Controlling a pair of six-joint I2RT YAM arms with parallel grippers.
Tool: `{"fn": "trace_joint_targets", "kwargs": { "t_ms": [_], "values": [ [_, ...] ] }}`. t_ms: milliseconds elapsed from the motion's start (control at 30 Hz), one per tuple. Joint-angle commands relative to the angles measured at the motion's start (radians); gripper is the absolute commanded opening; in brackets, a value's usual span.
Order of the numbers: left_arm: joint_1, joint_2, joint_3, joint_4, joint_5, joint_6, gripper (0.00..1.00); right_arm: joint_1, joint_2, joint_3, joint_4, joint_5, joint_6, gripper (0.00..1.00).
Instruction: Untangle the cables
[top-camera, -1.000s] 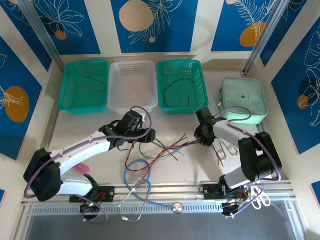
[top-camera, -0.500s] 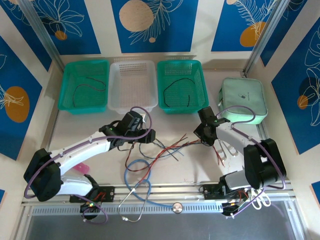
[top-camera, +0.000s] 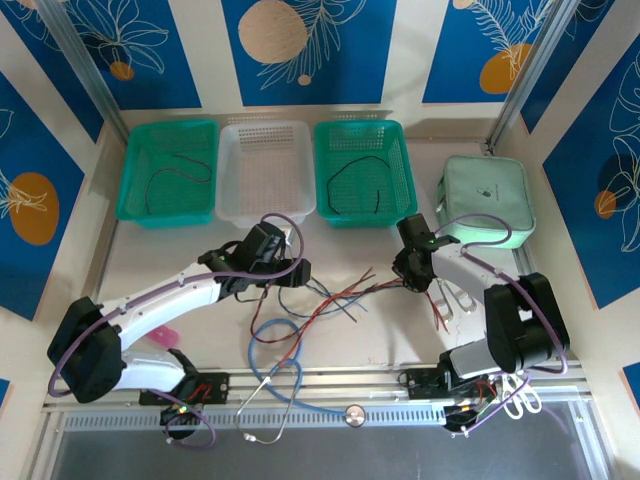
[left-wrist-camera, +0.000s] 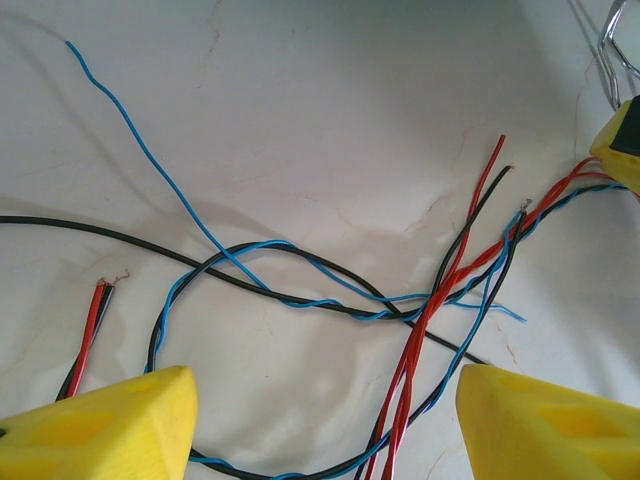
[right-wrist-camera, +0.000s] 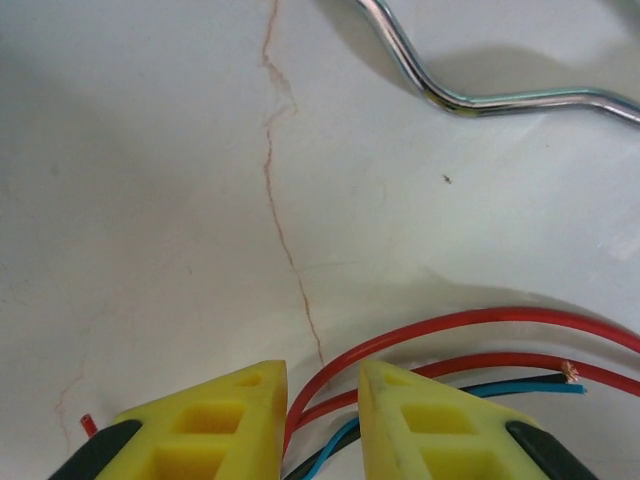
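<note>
In the top external view, the cables (top-camera: 335, 298) are being shown as a loose knot on the table (top-camera: 380, 345), midway between its left and right edges and nearer the near edge than the baskets. Their long axis is running left to right between the arms. The left gripper (top-camera: 290, 272) is being held just beside the left end of the knot, and the right gripper (top-camera: 408, 272) is being pressed to its right end. The right arm is judged the nearer for a pull outward.

In the left wrist view, the left gripper (left-wrist-camera: 325, 395) is being held with its jaws spread wide and nothing between them. It is hanging above the crossing where the twisted red wires (left-wrist-camera: 440, 290) are being laid over a blue wire (left-wrist-camera: 150, 160) and a black wire (left-wrist-camera: 100, 232). The bundle is trailing toward the upper right.

In the right wrist view, the right gripper (right-wrist-camera: 322, 375) is being shown with a narrow gap between its jaws. Red wires (right-wrist-camera: 450, 325) and a blue wire (right-wrist-camera: 500, 388) are being fed through that gap and out to the right. Whether they are being pinched cannot be told. A bent metal rod (right-wrist-camera: 470, 100) is lying beyond.
</note>
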Motion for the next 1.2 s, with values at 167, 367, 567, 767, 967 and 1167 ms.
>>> {"fn": "trace_joint_targets", "kwargs": {
  "t_ms": [167,367,567,767,967,1167],
  "values": [
    [-0.012,0.006,0.034,-0.025,-0.007,-0.009,0.68,0.0,0.053,0.002,0.02,-0.007,0.028,0.17],
    [-0.013,0.003,0.037,-0.037,-0.013,-0.005,0.69,0.007,0.068,0.016,-0.014,0.023,0.057,0.24],
    [-0.017,0.004,0.037,-0.038,-0.015,-0.005,0.69,0.033,0.086,0.038,-0.051,0.057,0.094,0.22],
    [-0.02,-0.006,0.037,-0.048,-0.022,0.001,0.69,0.076,0.161,0.108,-0.151,0.146,0.119,0.19],
    [-0.02,-0.033,0.027,-0.062,-0.041,0.007,0.69,0.098,0.16,0.106,-0.163,0.177,0.146,0.12],
    [-0.02,-0.054,0.022,-0.077,-0.049,0.018,0.69,0.067,0.056,0.02,-0.028,0.065,0.161,0.01]
  ]
}}
